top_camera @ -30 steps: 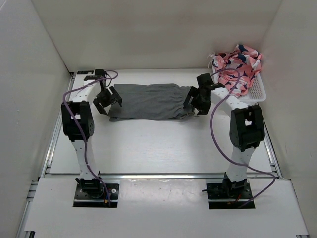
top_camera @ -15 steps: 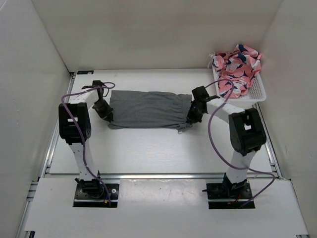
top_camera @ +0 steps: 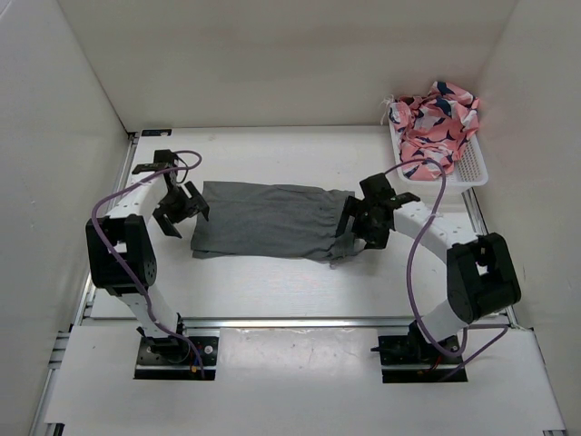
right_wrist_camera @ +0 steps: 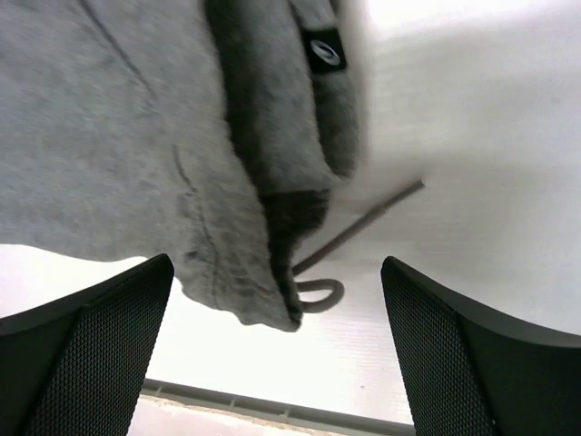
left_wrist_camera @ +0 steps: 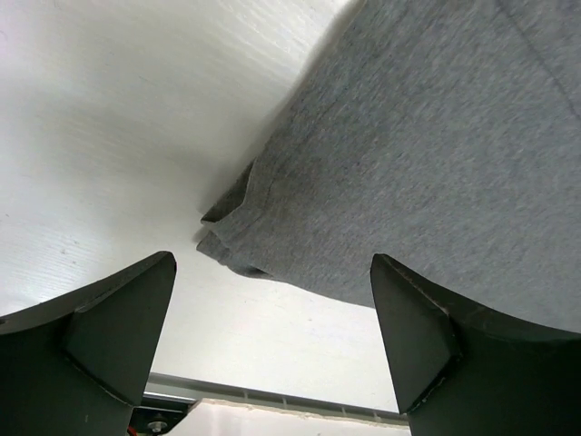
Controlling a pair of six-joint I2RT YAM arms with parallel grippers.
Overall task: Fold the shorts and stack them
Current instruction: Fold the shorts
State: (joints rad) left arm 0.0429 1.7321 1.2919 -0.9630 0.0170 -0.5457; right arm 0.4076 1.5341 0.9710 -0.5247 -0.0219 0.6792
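Note:
The grey shorts [top_camera: 270,221] lie folded into a long flat band across the middle of the table. My left gripper [top_camera: 184,213] hovers open at their left end; in the left wrist view the gripper [left_wrist_camera: 272,350] frames a folded corner of the shorts [left_wrist_camera: 408,154] with nothing between its fingers [left_wrist_camera: 100,331]. My right gripper [top_camera: 354,225] hangs open over the right end. In the right wrist view the gripper [right_wrist_camera: 277,359] stands above the waistband end of the shorts [right_wrist_camera: 136,154], and the drawstring [right_wrist_camera: 359,222] trails onto the table.
A white basket [top_camera: 473,170] stands at the back right, heaped with pink patterned cloth [top_camera: 434,121]. White walls close in the table on the left, right and back. A metal rail [top_camera: 290,321] runs along the near edge.
Both grippers closed on the ends of the shorts, drew them toward the near edge, and have now opened and let go. Both arms have shifted nearer too.

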